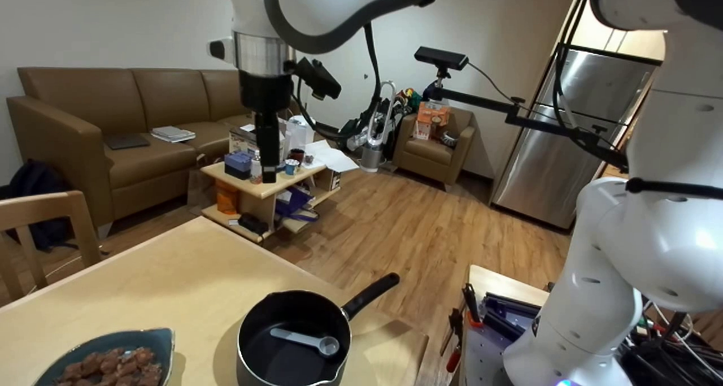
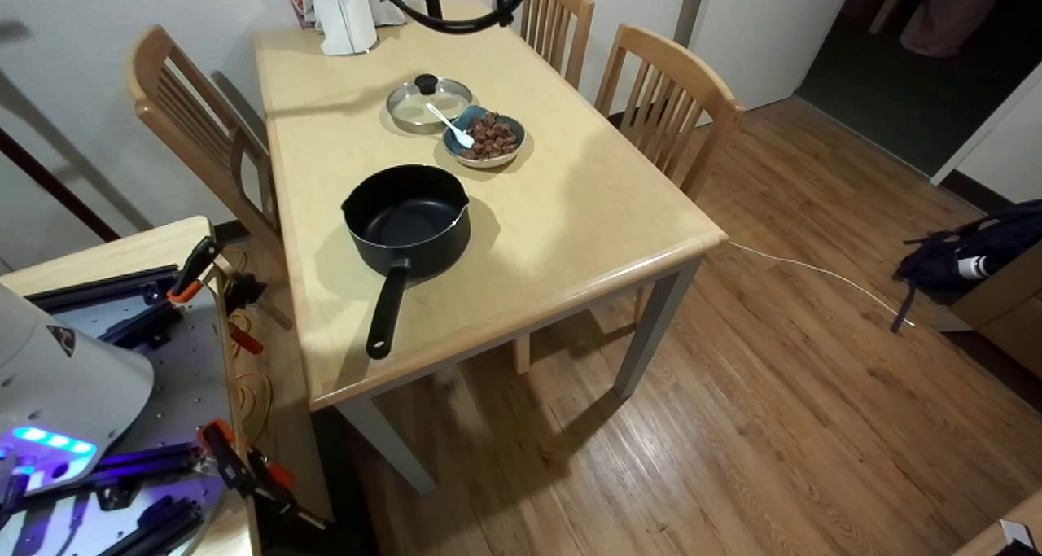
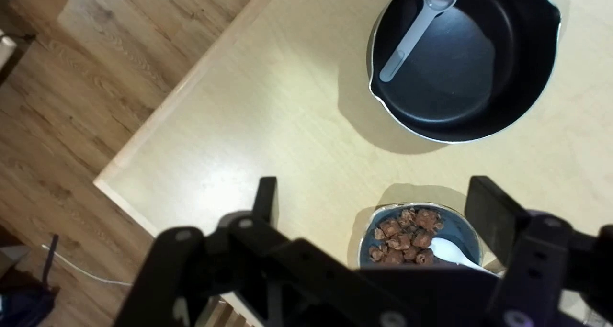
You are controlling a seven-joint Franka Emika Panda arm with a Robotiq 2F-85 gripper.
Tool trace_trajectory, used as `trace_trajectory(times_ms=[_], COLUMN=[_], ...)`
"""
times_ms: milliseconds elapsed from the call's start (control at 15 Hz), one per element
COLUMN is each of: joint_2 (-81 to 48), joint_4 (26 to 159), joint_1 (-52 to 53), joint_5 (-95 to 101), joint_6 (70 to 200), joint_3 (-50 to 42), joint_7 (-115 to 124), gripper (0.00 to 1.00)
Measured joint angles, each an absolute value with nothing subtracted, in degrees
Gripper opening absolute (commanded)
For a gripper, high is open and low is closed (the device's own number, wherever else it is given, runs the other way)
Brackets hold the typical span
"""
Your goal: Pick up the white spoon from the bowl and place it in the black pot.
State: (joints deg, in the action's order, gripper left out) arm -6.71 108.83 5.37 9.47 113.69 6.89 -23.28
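Note:
The white spoon (image 2: 453, 129) leans in the blue-grey bowl (image 2: 521, 135), its head beside brown lumps and its handle over the rim. In the wrist view the spoon's head (image 3: 448, 250) shows, but my gripper's body hides part of its handle and the bowl's (image 3: 462, 229) near side. The bowl (image 1: 164, 346) is cut off in an exterior view. The black pot (image 3: 459, 78) stands on the table, its handle (image 2: 389, 308) towards the robot's side. My gripper (image 3: 373, 183) is open and empty, high above the table; it also shows in both exterior views (image 1: 269, 174) (image 2: 470, 10).
A grey translucent measuring spoon (image 1: 305, 339) lies inside the pot. A glass lid (image 2: 429, 104) with a black knob lies beside the bowl on the wooden table (image 2: 570, 238). Chairs (image 2: 667, 84) stand along the table's sides. White paper packages (image 2: 346, 19) stand at its far end.

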Motion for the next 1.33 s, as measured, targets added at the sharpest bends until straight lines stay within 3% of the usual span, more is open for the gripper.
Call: trace_trajectory(times_ms=[467,867,1333], joint_2=[-17.98,-27.39,-29.15], joint_4=[103.23,91.02,87.38], joint_1=[5.54,5.41,6.03], joint_5=[9.07,7.39,7.11], joint_6=[125.67,122.58,121.28], joint_3=[9.52,13.36,13.83], joint_7=[-39.79,-55.16,-64.74], gripper=[1.00,1.00,1.00])
